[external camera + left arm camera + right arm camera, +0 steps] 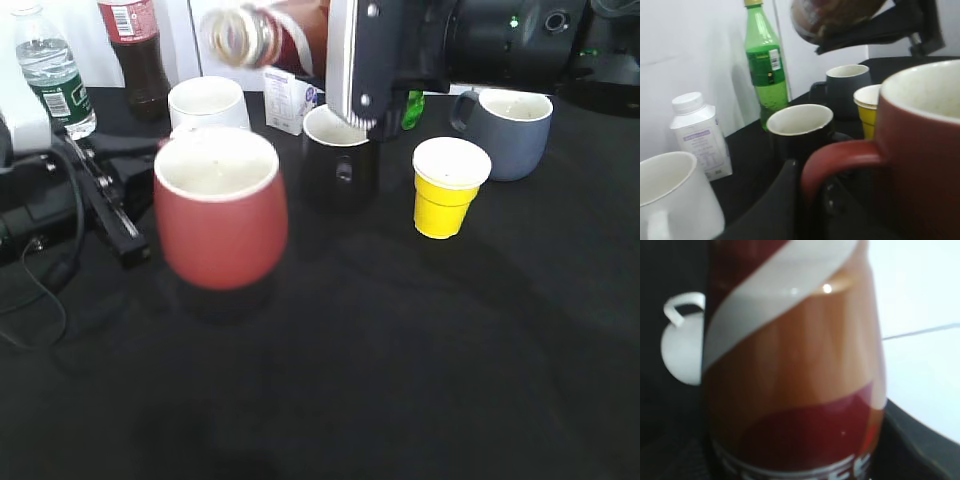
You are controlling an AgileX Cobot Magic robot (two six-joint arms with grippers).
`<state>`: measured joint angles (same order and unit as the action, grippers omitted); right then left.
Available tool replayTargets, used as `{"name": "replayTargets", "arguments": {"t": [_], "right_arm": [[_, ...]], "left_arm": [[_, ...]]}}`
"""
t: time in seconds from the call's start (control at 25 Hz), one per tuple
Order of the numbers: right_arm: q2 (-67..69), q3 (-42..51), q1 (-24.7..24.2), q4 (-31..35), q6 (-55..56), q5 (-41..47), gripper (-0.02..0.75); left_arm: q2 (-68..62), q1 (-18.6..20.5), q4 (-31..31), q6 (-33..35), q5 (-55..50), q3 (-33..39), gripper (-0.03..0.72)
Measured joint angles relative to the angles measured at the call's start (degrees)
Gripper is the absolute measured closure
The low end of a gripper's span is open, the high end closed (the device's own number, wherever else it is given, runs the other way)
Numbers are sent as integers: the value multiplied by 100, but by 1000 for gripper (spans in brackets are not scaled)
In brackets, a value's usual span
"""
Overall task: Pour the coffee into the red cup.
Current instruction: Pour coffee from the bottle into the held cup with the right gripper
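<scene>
The red cup is a rounded brick-red mug with a white, empty-looking inside, at the left of centre. My left gripper is shut on its loop handle, with the fingers on either side of it. The coffee bottle has a red-brown-white swirled label. It is tilted, mouth to the left, above and behind the red cup. My right gripper is shut on its body. The bottle fills the right wrist view, with brown liquid showing inside. No liquid is seen leaving the mouth.
A white mug, a black mug, a yellow paper cup and a grey-blue mug stand behind and to the right. A cola bottle, a water bottle, a white carton and a green bottle line the back.
</scene>
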<state>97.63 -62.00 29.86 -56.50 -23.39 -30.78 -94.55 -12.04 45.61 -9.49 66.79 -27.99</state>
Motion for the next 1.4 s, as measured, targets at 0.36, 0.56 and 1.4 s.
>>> {"name": "replayTargets", "arguments": {"t": [0.36,0.56,1.4], "right_arm": [[0,0,0,27,-869,0,203],[0,0,0,173,-1304,0,203],[0,0,0,303,-1697,4,203]], "left_arm": [[5,0,83,0,0,0,638],[5,0,83,0,0,0,638],[5,0,85,0,-14,0,637]]}}
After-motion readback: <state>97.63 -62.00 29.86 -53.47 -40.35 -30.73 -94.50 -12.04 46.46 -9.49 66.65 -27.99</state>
